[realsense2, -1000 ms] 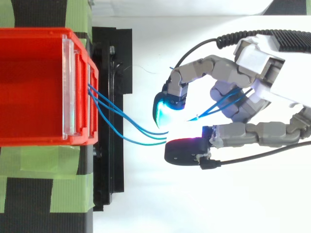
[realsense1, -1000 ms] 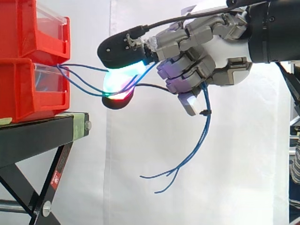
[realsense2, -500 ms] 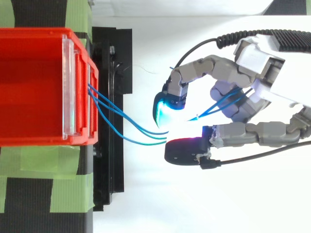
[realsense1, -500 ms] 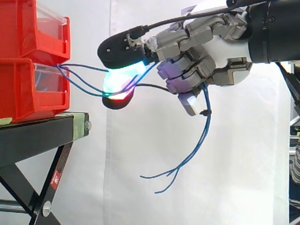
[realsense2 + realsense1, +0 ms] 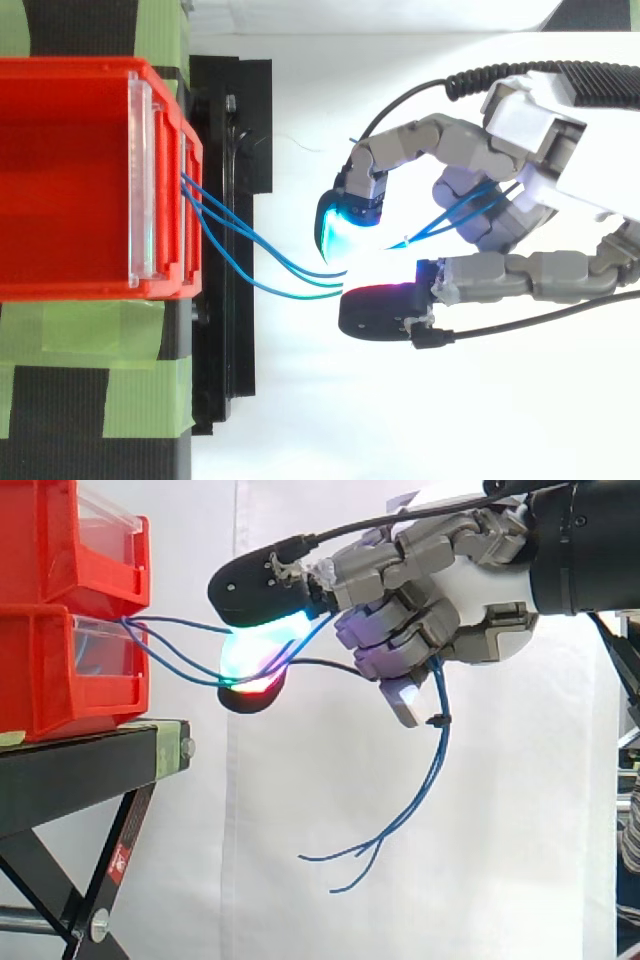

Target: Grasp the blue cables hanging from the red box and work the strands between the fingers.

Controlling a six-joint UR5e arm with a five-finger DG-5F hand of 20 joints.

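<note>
Thin blue cables (image 5: 170, 650) come out of the front of the lower red box (image 5: 70, 670) and run right into my hand (image 5: 470, 610). Two glowing fingertips (image 5: 255, 655) pinch the strands between them, cyan-green above and red below. In the top view the cables (image 5: 250, 255) leave the red box (image 5: 70, 180) and meet the pinching fingertips (image 5: 345, 225). The strands pass on through the curled fingers, and their loose ends (image 5: 400, 810) dangle below the hand.
A second red box (image 5: 70, 540) is stacked on the lower one. Both stand on a black stand (image 5: 90, 765) with green tape (image 5: 150, 330) on it. A white curtain hangs behind.
</note>
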